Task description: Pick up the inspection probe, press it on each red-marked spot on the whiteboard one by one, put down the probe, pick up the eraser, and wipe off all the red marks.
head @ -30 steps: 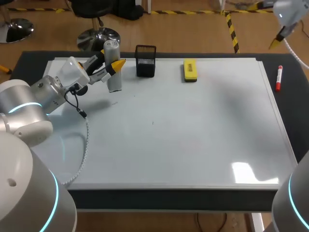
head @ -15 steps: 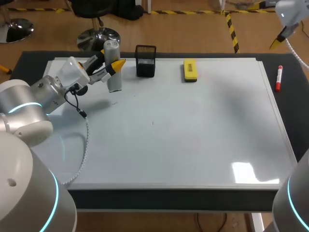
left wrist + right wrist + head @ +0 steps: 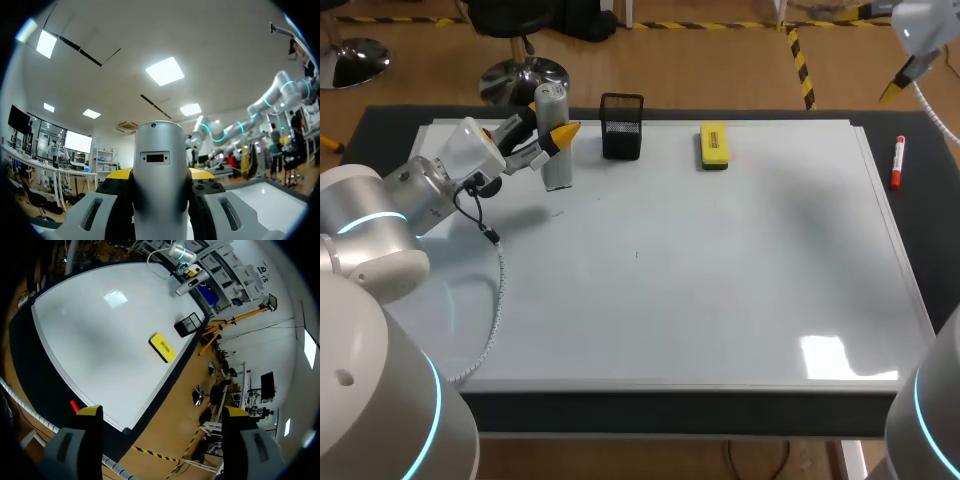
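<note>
At far left the L gripper point(image 3: 550, 122) is low over the whiteboard point(image 3: 720, 280). Its fingers are closed on the inspection probe point(image 3: 557, 165), one each side. The probe stands upright near the board's rear-left corner. Just right of it is a black mesh cup point(image 3: 622, 127), then the yellow eraser point(image 3: 714, 145) lies flat. A red marker point(image 3: 898, 162) lies on the tabletop point(image 3: 925, 215) beside the board. The R gripper point(image 3: 162, 412) hangs high, fingers wide apart, nothing btw them.

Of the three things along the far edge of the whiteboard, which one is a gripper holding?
The silver probe, leftmost of the three: the left gripper is shut on it. The black mesh holder and the yellow eraser stand free.
</note>
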{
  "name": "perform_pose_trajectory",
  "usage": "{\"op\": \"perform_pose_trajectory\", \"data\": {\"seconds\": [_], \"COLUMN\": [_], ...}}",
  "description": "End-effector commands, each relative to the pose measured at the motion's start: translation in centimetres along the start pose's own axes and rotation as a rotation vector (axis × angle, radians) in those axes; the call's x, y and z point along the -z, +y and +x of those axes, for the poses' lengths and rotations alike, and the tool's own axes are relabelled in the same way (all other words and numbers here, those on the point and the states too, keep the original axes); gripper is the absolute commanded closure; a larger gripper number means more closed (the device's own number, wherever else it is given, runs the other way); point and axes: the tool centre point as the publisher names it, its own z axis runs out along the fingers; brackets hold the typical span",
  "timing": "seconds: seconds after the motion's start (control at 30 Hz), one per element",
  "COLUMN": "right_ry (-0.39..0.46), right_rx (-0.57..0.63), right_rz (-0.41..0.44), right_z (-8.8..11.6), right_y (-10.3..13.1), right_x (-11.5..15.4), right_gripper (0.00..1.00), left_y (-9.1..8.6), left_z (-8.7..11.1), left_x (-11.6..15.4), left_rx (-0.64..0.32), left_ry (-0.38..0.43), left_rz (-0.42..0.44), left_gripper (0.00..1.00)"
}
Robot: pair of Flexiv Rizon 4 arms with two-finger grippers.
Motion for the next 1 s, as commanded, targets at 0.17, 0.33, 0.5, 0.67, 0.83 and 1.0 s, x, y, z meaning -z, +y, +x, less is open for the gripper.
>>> {"op": "perform_pose_trajectory", "data": {"seconds": [0.17, 0.33, 0.5, 0.67, 0.83, 1.0], "right_ry": [0.006, 0.006, 0.006, 0.006, 0.006, 0.006], "right_rx": [0.002, 0.002, 0.002, 0.002, 0.002, 0.002], "right_rz": [0.001, 0.001, 0.001, 0.001, 0.001, 0.001], "right_z": [-0.1, -0.1, -0.1, -0.1, -0.1, -0.1], "right_y": [-0.1, -0.1, -0.1, -0.1, -0.1, -0.1], "right_x": [0.0, 0.0, 0.0, 0.0, 0.0, 0.0], "right_gripper": [0.0, 0.0, 0.0, 0.0, 0.0, 0.0], "left_y": [0.0, -0.6, -1.6, -2.2, -2.3, -2.1], "left_z": [-0.1, -0.3, -0.6, -0.8, -1.3, -2.0], "left_x": [-0.9, -2.8, -5.3, -7.9, -10.0, -11.7], "left_rx": [0.003, -0.008, -0.023, -0.03, -0.015, -0.006], "left_ry": [0.013, 0.057, 0.1, 0.151, 0.193, 0.233], "left_rz": [-0.009, -0.007, 0.008, 0.03, 0.055, 0.071], "left_gripper": [1.0, 1.0, 1.0, 1.0, 1.0, 1.0]}}
